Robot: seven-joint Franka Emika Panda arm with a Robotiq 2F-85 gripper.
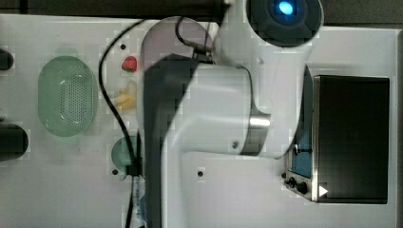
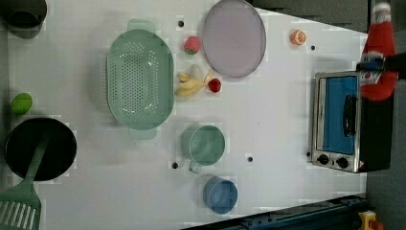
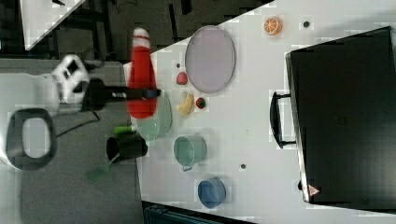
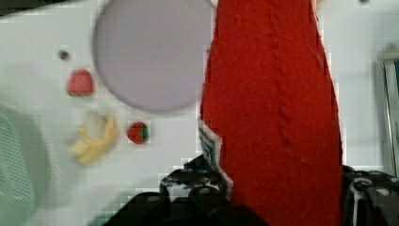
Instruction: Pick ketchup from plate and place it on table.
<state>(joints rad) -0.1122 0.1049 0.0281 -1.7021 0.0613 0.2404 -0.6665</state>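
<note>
The hand (image 3: 140, 93) pinches the ketchup bottle (image 3: 140, 70) high above the bare plate (image 3: 210, 58); setting it on the counter (image 3: 243, 135) remains.

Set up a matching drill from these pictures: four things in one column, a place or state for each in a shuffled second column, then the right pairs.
Things:
1. ketchup
2. plate
3. peeled banana
4. blue cup

Places or states:
A. lies between the green basket and a small strawberry
B. held in the claw, above the table
C. bare, nothing on it
D. stands near the table edge, beside the green cup

Pairs: 1-B, 2-C, 3-A, 4-D
</note>
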